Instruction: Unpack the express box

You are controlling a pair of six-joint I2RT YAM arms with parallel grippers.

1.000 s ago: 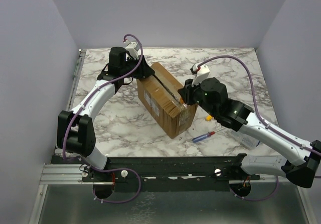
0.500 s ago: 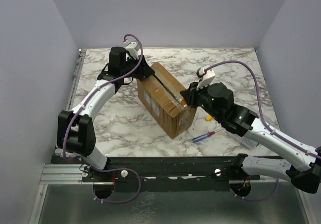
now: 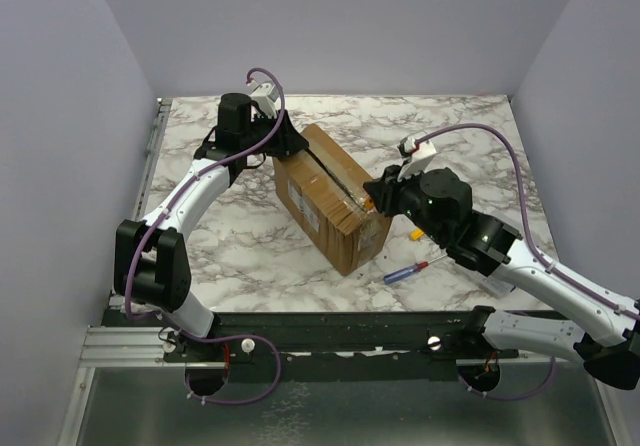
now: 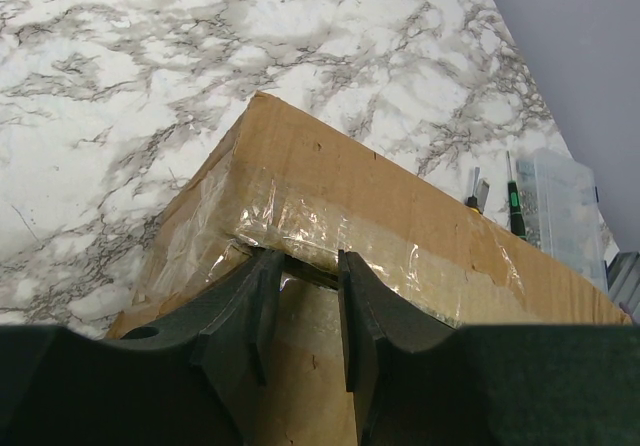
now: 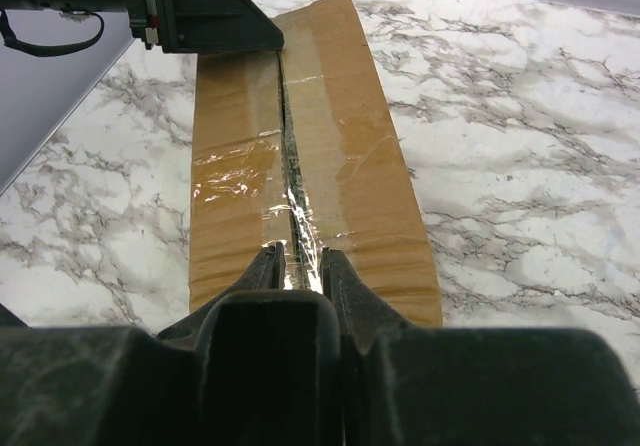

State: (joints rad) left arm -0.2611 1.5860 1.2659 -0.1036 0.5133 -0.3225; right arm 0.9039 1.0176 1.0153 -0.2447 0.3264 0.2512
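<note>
The express box (image 3: 330, 201), brown cardboard with glossy tape, lies askew in the middle of the marble table. Its top seam (image 5: 290, 156) shows as a dark slit under crinkled tape. My left gripper (image 4: 305, 266) is at the box's far left end, its fingers (image 4: 262, 301) slightly apart with their tips at the taped top edge; it also shows in the top view (image 3: 290, 146). My right gripper (image 5: 298, 261) is over the near right end (image 3: 372, 198), its jaws nearly closed with a small orange tool between them.
A red and blue screwdriver (image 3: 405, 271) lies on the table (image 3: 250, 236) in front of the box, with a yellow object (image 3: 415, 234) beside it under my right arm. A clear plastic case (image 4: 565, 211) with small screwdrivers (image 4: 514, 201) sits to the right of the box.
My right gripper has drawn back to the right along the box's near end, and its wrist has swung rightward. The left arm and the box have not moved.
</note>
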